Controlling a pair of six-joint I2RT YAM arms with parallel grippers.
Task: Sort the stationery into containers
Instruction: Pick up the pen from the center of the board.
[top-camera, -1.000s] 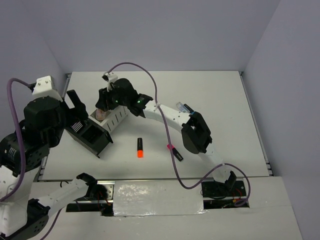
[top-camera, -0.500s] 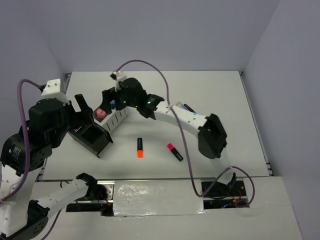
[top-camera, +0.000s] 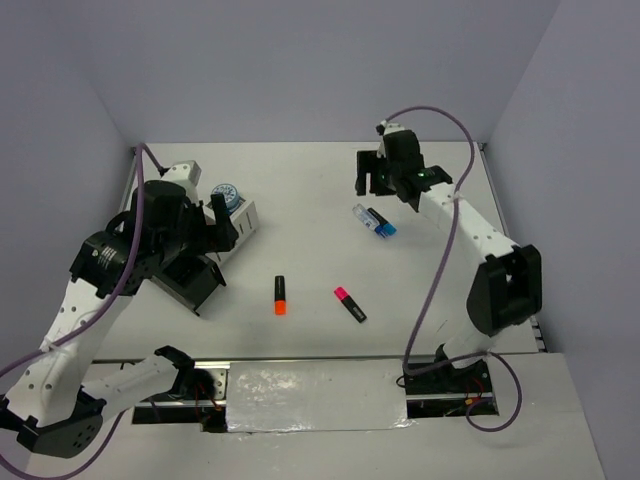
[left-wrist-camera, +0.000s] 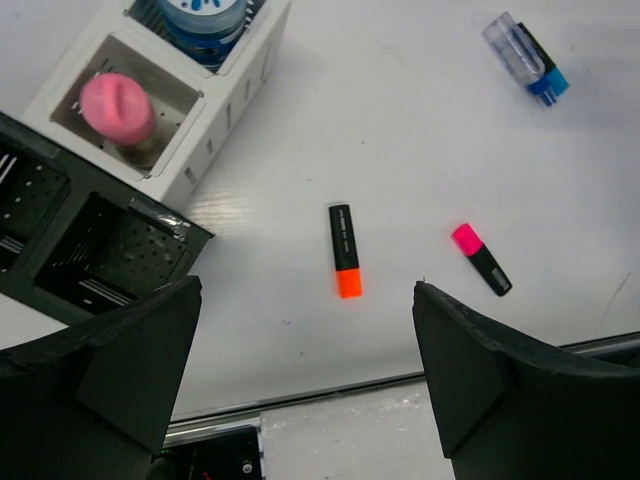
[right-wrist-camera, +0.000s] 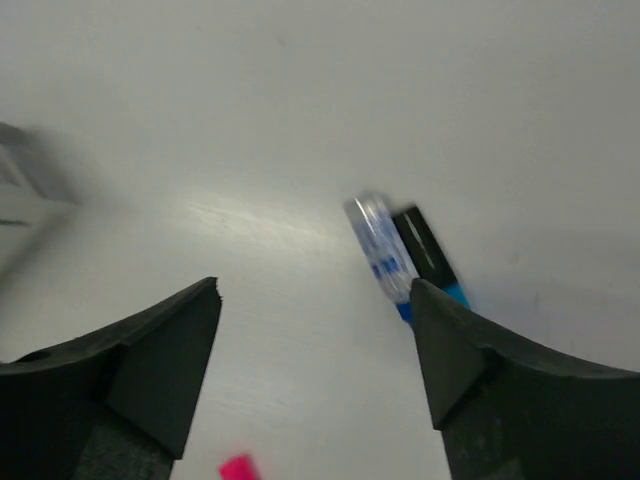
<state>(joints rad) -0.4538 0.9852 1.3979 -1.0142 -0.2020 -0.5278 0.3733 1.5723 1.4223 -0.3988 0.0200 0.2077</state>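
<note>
An orange highlighter (top-camera: 280, 295) and a pink highlighter (top-camera: 350, 304) lie on the table's near middle. A blue marker (top-camera: 375, 221) lies further right. The white-grey organizer (top-camera: 243, 226) holds a blue patterned tape roll (top-camera: 227, 193) and a pink tube (left-wrist-camera: 118, 105). The black organizer (top-camera: 190, 278) stands against it. My left gripper (top-camera: 207, 232) is open and empty above the organizers. In the left wrist view (left-wrist-camera: 308, 290) the orange highlighter (left-wrist-camera: 345, 264) lies between its fingers. My right gripper (top-camera: 386, 185) is open and empty just beyond the marker (right-wrist-camera: 398, 255).
Grey walls close the table on the left, back and right. A taped strip (top-camera: 315, 385) runs along the near edge between the arm bases. The right arm's purple cable (top-camera: 440, 270) loops over the right side.
My right gripper let go of the pink tube in the white-grey organizer and swung back right, over the blue marker. My left arm moved right, over the organizers.
</note>
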